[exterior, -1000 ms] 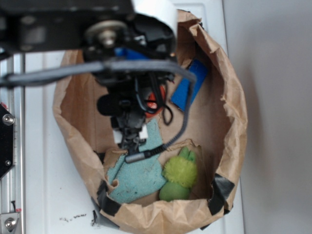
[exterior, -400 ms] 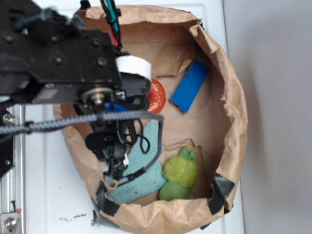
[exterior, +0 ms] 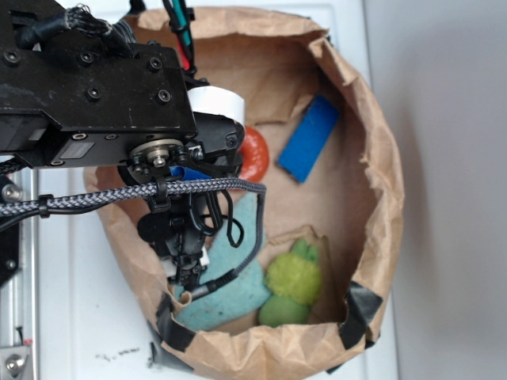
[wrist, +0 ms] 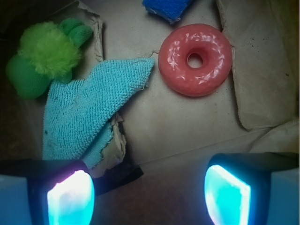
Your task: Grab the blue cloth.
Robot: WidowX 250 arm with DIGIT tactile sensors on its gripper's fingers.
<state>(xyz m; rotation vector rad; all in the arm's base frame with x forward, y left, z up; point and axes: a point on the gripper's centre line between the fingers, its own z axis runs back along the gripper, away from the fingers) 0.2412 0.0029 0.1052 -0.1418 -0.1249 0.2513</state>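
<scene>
The blue cloth [wrist: 86, 117], a fuzzy pale teal rag with a pointy tip, lies ahead-left of the wide-open, empty pincer [wrist: 147, 197]. A torn brown paper flap [wrist: 117, 140] beside it could get pinched instead.

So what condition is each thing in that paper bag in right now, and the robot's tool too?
Tool: open, empty, above the bag floor.
Blue cloth: lying flat, ungrabbed.
Orange ring: lying flat.
Green plush toy: resting against the cloth's edge.
Blue block: lying flat.
Paper bag: open, taped rim.
</scene>
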